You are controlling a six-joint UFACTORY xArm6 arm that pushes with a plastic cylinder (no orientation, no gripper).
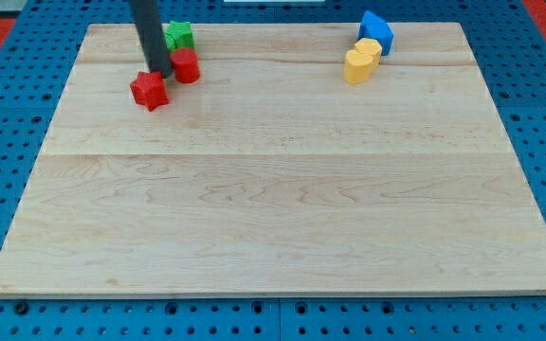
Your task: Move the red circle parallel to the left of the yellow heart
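Camera view, your pale wooden worktop [282,208], no jaws on this arm, just the dark rod, my tip [158,73] between the red star block [149,90] and the red circle block [186,65], green block [179,36] behind, yellow heart block [357,64] well apart toward the view's right, touching a second yellow block [369,49], blue block [375,29] just behind.

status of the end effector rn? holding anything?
No gripper, just a rod: my tip holds nothing, sitting between the red star and the red circle, near the green block.
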